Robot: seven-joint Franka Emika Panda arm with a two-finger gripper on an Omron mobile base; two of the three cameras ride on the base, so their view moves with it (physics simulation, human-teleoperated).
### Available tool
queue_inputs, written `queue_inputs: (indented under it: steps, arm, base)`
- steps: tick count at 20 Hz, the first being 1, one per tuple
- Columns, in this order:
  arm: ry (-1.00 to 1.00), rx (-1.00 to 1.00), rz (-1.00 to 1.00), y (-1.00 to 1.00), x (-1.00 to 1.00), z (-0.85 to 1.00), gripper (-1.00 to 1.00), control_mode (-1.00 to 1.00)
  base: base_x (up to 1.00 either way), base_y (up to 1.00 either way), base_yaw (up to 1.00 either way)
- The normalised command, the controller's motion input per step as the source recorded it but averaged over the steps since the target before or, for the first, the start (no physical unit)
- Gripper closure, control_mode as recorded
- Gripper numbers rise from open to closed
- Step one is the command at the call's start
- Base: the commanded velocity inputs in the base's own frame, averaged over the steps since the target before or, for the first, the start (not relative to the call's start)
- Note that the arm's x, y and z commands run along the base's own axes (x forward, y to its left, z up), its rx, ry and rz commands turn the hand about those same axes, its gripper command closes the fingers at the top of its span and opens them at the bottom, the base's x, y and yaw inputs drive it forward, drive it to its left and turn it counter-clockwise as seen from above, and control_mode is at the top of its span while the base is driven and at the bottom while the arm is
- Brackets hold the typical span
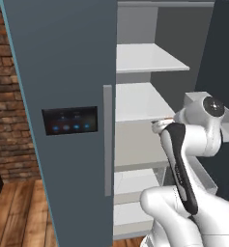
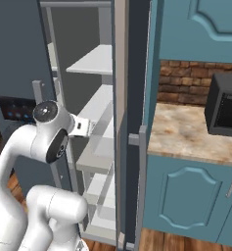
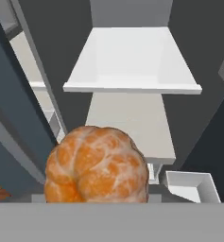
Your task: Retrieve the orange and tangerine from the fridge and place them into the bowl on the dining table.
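The tangerine (image 3: pixel 96 164), peeled-looking with pale veins, sits close before the hand camera, in front of the open fridge (image 1: pixel 63 72) and its white shelves (image 3: pixel 132 61). I cannot tell whether the claw clamps it. The fridge's black panel (image 1: pixel 70 120) shows blue lights but no readable writing.

- You had a tall slate-grey fridge (image 1: pixel 63 58) in front of you, with a long paler grey vertical handle (image 1: pixel 107 140).
- Its small black panel (image 1: pixel 70 120) carried a row of blue lights.
- Your hand view showed flat white shelves (image 3: pixel 132 59) inside, against dark grey inner walls.
- The round fruit (image 3: pixel 96 165) close to the camera was orange, mottled with whitish veining and darker segment lines.
- Your right base view held teal cabinet doors (image 2: pixel 186 196), a beige marbled counter (image 2: pixel 186 132) with brownish veins, a black boxy microwave (image 2: pixel 225 105) and a reddish-brown brick wall (image 2: pixel 178 81).
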Motion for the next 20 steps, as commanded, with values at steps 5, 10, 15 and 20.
queue_inputs:
  steps: [5, 10, 15, 20]
  arm:
    - [0.04, 0.0, 0.05, 0.0, -0.94, -0.29, 1.0, -1.0]
    - [0.0, 0.0, 0.0, 0.0, 0.0, 0.0, 1.0, 1.0]
    - [0.0, 0.0, 0.0, 0.0, 0.0, 0.0, 1.0, 1.0]
    - [0.0, 0.0, 0.0, 0.0, 0.0, 0.0, 1.0, 1.0]
  base:
    - [0.0, 0.0, 0.0]
    - [-0.99, 0.0, 0.06]
    - [-1.0, 0.0, 0.07]
    - [-1.0, 0.0, 0.06]
